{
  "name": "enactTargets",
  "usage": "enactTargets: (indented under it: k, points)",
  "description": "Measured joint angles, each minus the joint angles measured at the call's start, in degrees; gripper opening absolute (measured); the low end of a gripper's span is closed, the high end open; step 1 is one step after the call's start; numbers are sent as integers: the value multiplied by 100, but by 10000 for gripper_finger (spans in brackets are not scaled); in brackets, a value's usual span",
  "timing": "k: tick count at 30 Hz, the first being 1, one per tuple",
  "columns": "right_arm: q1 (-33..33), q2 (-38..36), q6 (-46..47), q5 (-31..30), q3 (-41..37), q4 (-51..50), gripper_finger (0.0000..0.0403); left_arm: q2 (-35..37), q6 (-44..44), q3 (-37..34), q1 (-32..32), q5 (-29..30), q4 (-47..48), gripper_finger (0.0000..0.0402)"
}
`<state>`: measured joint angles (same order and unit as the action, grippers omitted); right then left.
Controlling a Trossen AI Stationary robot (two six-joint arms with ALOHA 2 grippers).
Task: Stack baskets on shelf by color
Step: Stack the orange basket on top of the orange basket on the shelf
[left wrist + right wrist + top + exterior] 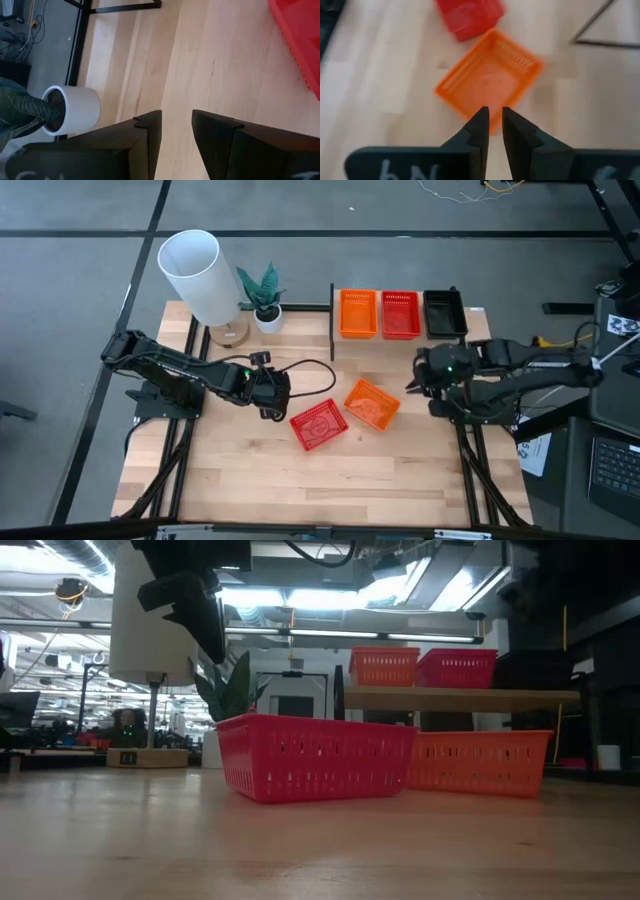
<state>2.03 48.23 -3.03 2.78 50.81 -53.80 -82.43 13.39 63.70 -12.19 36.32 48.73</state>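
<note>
From above, the raised light-wood plank shelf point(470, 313) carries an orange mesh basket point(358, 313), a red mesh basket point(400, 314) and a black mesh basket point(444, 313) side by side. A loose red basket point(318, 425) and a loose orange basket point(372, 404) sit on the wooden worktop point(330, 480), corners nearly touching. The left gripper point(275, 396) hovers beside the red one, the right gripper point(413, 385) near the orange. In the left wrist view its fingers point(145, 135) stand somewhat spread, empty. In the right wrist view the fingers point(481, 122) are nearly together, empty, above the orange basket.

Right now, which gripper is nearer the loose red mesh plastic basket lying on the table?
Left. The left gripper hovers just beside the loose red mesh plastic basket, off its left corner. The right gripper sits farther away, beyond the loose orange mesh basket.
</note>
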Motion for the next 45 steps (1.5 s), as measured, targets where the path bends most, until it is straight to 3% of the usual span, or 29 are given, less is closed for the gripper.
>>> enactTargets:
  k: [5, 14, 21, 35, 41, 45]
  points:
    - [995, 484, 390, -818, 211, 189, 52, 0, 4, 0, 0, -2, -10, 101]
    - [2254, 2557, 249, -1507, 100, 391, 52, 0, 0, 0, 0, -1, -16, 101]
    - [2375, 3358, 91, -1521, 148, 414, 52, 0, -2, 0, 0, -2, -17, 101]
    - [2371, 3709, -949, -1550, 292, 474, 52, 0, 2, 0, 0, 0, -20, 101]
    - [2371, 3997, -1100, -2126, 288, 485, 52, 0, 4, 0, 0, -2, -22, 101]
    - [2369, 4186, -1208, -2147, 288, 479, 52, 0, 6, 0, 0, -1, -22, 101]
